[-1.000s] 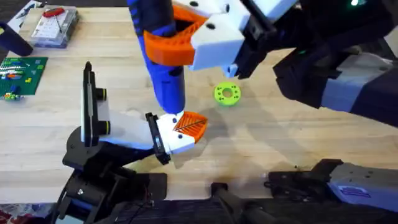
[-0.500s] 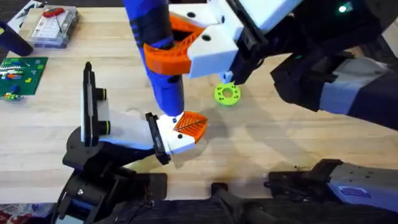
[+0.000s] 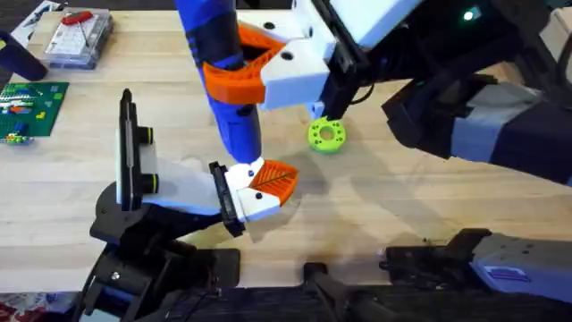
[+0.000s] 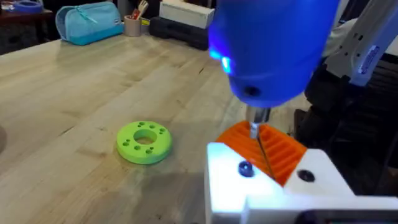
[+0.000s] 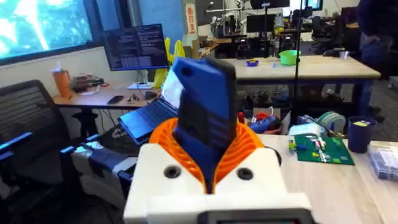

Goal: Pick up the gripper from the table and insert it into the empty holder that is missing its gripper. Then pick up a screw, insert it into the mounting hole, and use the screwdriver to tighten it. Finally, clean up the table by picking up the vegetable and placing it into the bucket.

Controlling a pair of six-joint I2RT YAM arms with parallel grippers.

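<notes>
**Screwdriver held upright over the mounting screw**

The right pincer [image 3: 255,67] grips the blue screwdriver [image 3: 228,80] upright, its thin bit [image 4: 261,140] reaching down toward a screw [image 4: 245,168] in the white, orange-padded gripper [image 3: 264,188], likely for tightening. The left pincer is closed. A green disc [image 3: 326,135] lies nearby on the bench [image 3: 402,206], well clear. A parts box [image 3: 79,38] and toy-brick baseplate [image 3: 27,107] sit far off.

White pincer [image 3: 234,79], orange ribbed pads [image 3: 234,82]

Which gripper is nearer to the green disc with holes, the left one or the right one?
The left. The right gripper, shut on the screwdriver, hangs farther from the green disc; the left gripper sits nearer, toward the robot's left.
</notes>
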